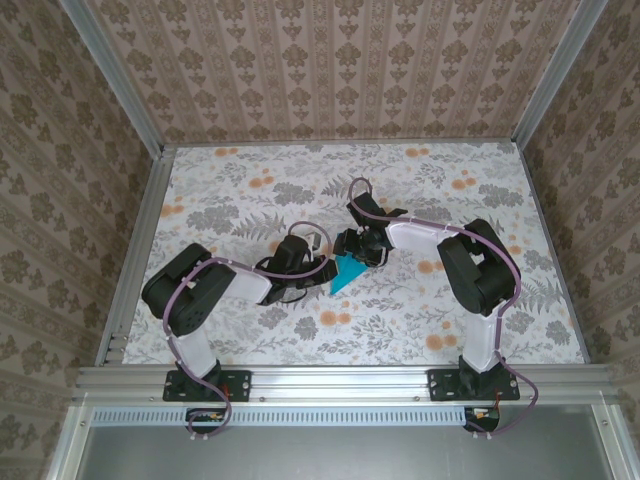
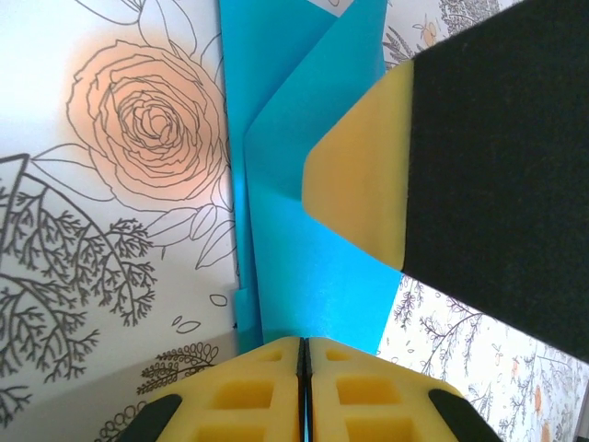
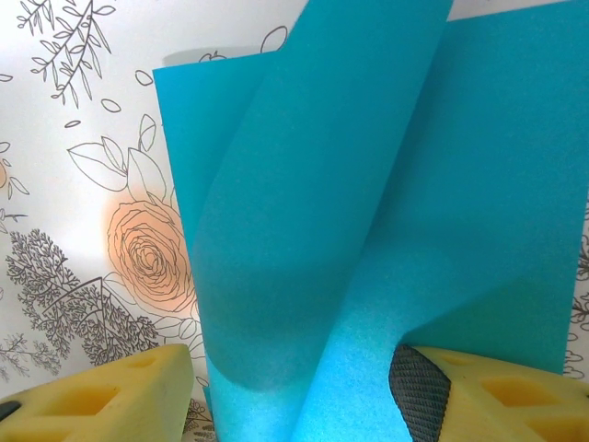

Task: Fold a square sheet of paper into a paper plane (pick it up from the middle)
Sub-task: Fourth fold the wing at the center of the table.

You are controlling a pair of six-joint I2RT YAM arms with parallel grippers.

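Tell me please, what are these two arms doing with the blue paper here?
Two robot arms are folding a teal paper sheet in the middle of a flowered table. The left gripper is shut on one edge of the sheet. The right gripper is open, and the paper rises between its fingers. The sheet is partly folded, with bent flaps, and it is not yet a plane.

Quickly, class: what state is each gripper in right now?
Left gripper: shut, tips at the paper edge; grip unclear.
Right gripper: open, straddling the paper.
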